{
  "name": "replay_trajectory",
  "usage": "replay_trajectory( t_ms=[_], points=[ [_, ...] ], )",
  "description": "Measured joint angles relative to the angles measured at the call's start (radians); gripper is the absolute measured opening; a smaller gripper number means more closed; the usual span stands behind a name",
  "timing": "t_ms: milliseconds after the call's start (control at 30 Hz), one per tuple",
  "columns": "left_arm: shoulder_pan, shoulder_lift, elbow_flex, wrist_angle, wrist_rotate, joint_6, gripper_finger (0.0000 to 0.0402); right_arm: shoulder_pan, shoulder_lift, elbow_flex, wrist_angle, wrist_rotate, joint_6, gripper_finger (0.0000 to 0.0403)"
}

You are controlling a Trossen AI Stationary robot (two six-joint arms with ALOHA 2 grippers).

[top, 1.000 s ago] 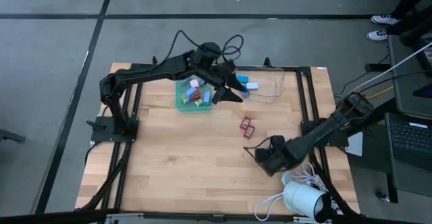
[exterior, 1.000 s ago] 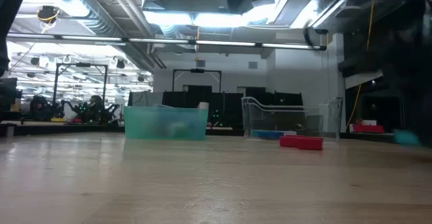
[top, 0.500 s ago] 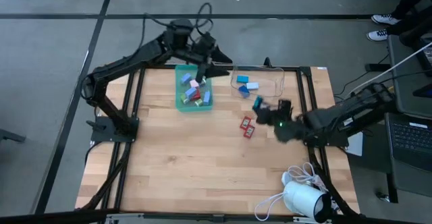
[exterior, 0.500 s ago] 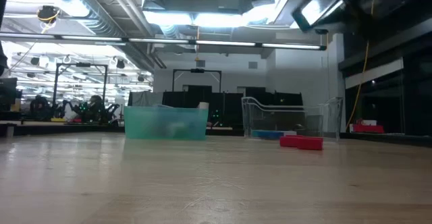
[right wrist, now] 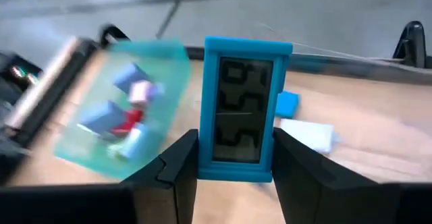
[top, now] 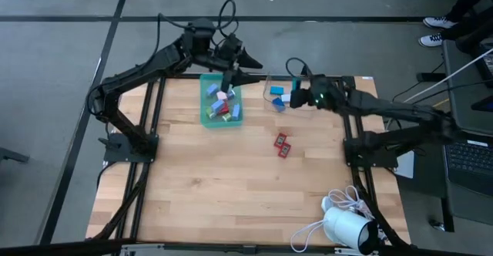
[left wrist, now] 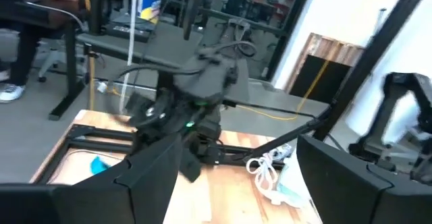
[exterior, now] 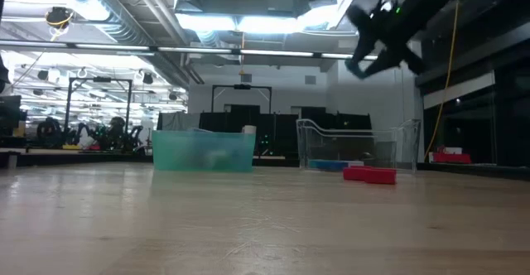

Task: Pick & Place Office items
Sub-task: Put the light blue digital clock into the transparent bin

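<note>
My right gripper point(top: 299, 92) hovers over the clear bin point(top: 308, 94) at the table's far right, shut on a blue office item with a dark face point(right wrist: 237, 109). The bin holds two blue pieces point(right wrist: 287, 104) and a white one point(right wrist: 307, 135). Several coloured office items lie in the teal tray point(top: 206, 117) left of the bin. Two red pieces point(top: 282, 144) lie flat on the wood nearer the middle. My left gripper point(top: 246, 69) hangs open above the tray's far right corner, with nothing between its fingers. My right gripper pinches the blue item's two long sides point(right wrist: 202, 153) between its two fingers point(right wrist: 177, 160), at the item's nearer end. The item runs along the fingers and sticks out past their tips. It is lifted clear, slanting down over the bin.
Black frame rails point(top: 350, 117) run along the table's left, right and far edges. A white lamp-like device with cables point(top: 343, 225) sits at the near right corner. Bare wood point(top: 216, 186) fills the near half of the table.
My right gripper has swung from the table's near right up and toward the far edge, turning as it went, and now hangs over the clear bin with the blue item still in it. My left gripper has risen from over the tray toward the far edge, staying open.
</note>
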Motion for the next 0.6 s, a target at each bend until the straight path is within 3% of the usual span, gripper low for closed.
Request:
replay_trajectory(
  t_ms=[133, 300, 500, 600],
  points=[
    [-0.004, 0.000, 0.000, 0.000, -0.028, -0.007, 0.0281, -0.158, 0.082, 0.000, -0.001, -0.149, -0.139, 0.0152],
    [-0.005, 0.000, 0.000, 0.000, -0.035, -0.043, 0.0278, -0.272, 0.206, 0.000, -0.008, -0.229, -0.215, 0.0152],
    [-0.016, 0.001, 0.000, -0.044, -0.092, -0.048, 0.0278, -0.305, 0.271, 0.000, 0.016, -0.320, -0.218, 0.0152],
    [-0.016, 0.001, 0.000, -0.066, -0.099, -0.049, 0.0278, -0.304, 0.268, 0.000, 0.037, -0.390, -0.222, 0.0191]
  ],
)
